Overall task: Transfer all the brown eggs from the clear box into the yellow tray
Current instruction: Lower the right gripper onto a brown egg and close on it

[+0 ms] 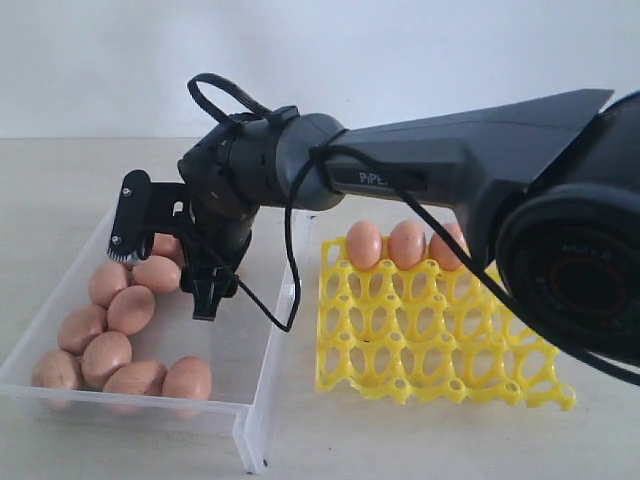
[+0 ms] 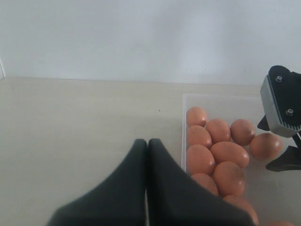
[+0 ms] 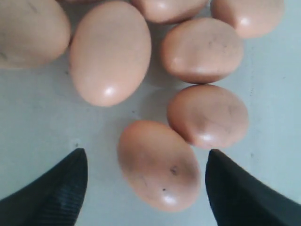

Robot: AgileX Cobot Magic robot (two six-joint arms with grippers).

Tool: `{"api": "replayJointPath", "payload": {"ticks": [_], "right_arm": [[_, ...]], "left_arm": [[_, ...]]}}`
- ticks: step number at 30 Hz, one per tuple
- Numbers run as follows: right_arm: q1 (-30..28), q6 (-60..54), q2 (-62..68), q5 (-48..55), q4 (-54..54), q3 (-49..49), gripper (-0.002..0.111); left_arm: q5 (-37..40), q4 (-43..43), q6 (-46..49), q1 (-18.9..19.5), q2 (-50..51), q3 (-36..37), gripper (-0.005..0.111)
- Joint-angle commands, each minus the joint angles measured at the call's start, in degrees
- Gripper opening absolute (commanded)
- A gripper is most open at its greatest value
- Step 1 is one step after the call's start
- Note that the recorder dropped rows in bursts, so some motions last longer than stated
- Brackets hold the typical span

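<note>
Yellow tray (image 1: 440, 352) holds three brown eggs (image 1: 365, 243) — clear box (image 1: 130, 412), roughly ten

The box (image 1: 238, 345), holding loose eggs (image 1: 131, 309), lies left of the tray (image 1: 437, 352), whose back row seats more eggs (image 1: 406, 244).

Brown eggs (image 3: 157, 165): you will find smooth shells, soft sheen, faint dark specks.
Clear box (image 1: 262, 390): transparent glossy plastic.
Yellow tray (image 1: 326, 330): smooth plastic, slight gloss.
Desk (image 2: 70, 117): pale, matt.
</note>
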Motion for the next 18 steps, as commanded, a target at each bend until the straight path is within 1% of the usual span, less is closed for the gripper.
{"api": "replayJointPath", "payload": {"ticks": [1,4,8,10,18], "right_arm": [[-0.23,0.29,1.36,-0.50,1.04,-0.30,0.067],[-0.23,1.14,2.32,-0.82,2.09,-0.30,0.067],[-0.23,1.14,2.58,-1.38,4.65,-0.30,0.054],[-0.23,1.14,2.33,-1.51,4.92,-0.30,0.050],[-0.02,3.07,2.44,-0.30,9.15,-2.56,0.050]], "left_arm": [[-0.01,-0.31,0.03,0.05,0.17,-0.24,-0.004],[-0.01,-0.31,0.03,0.05,0.17,-0.24,-0.004],[-0.01,-0.31,0.03,0.05,0.17,-0.24,-0.004],[-0.01,-0.31,0.03,0.05,0.17,-0.24,-0.004],[-0.01,-0.31,0.03,0.05,0.17,-0.24,-0.004]]}}
